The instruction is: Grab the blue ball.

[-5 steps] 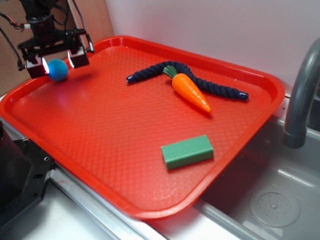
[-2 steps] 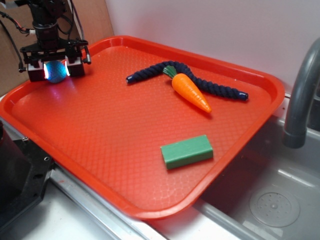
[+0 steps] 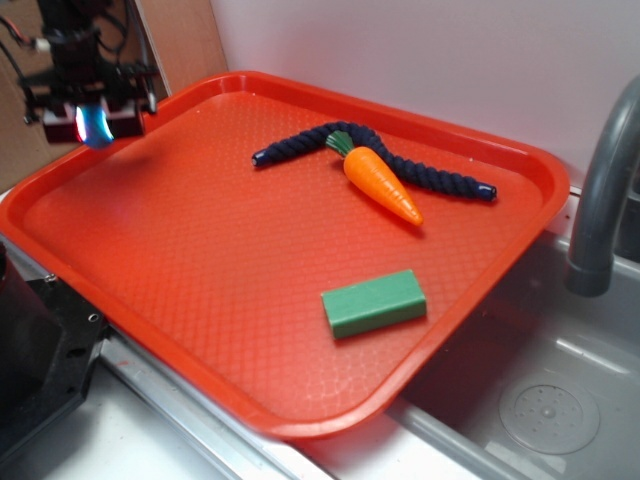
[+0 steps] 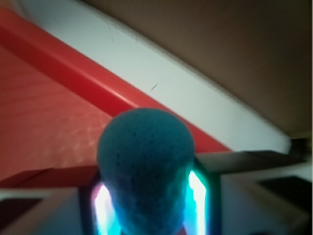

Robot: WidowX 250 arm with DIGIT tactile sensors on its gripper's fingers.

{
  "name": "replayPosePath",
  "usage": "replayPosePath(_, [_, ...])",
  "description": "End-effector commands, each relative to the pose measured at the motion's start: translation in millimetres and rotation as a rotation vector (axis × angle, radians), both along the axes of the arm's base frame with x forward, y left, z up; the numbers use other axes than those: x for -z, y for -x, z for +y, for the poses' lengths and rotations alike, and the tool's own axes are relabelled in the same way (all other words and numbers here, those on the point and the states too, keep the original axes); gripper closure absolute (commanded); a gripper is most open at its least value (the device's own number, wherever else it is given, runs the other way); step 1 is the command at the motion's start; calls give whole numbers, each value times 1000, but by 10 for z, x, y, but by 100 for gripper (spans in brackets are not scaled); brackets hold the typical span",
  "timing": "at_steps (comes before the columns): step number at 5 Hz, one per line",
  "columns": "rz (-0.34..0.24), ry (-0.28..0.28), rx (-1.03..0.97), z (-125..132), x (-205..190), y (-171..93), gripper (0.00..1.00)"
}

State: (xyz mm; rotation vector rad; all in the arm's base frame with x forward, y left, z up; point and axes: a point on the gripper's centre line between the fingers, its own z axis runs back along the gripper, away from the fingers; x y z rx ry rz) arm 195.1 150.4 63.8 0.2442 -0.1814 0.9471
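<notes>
The blue ball [image 4: 144, 166], teal with a speckled, foam-like texture, fills the lower middle of the wrist view, squeezed narrow between two glowing pads [image 4: 196, 196]. In the exterior view my gripper [image 3: 92, 122] hangs at the far left over the red tray's rim [image 3: 40, 185], shut on the blue ball [image 3: 97, 127], of which only a lit sliver shows between the fingers. The ball is lifted off the tray floor.
On the red tray lie a dark navy rope [image 3: 420, 170], an orange toy carrot [image 3: 382, 184] across it, and a green block [image 3: 374, 303] near the front right. A sink basin [image 3: 545, 400] and a grey faucet [image 3: 600, 190] stand to the right.
The gripper closed on the ball, then rose and moved left toward the tray's rim with the ball in it.
</notes>
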Motion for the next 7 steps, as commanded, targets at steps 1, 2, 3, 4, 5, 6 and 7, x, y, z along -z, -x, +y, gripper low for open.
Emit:
replayPosePath(1, [-185,159,505,-704,-1031,309,100])
replayPosePath(2, [-167,280,743,-1099,-1271,522,100])
replayPosePath(3, [-111,331,985,-1521,-1434,712,100])
replayPosePath(4, [-75,324,1149,-1633,-1555,808,100])
replayPosePath(5, [-48,317,1120,-1626,-1546,783,100])
replayPosePath(6, [-21,274,1067,-1629,-1497,747,100])
replayPosePath(7, [-5,271,1039,-1587,-1461,651,100])
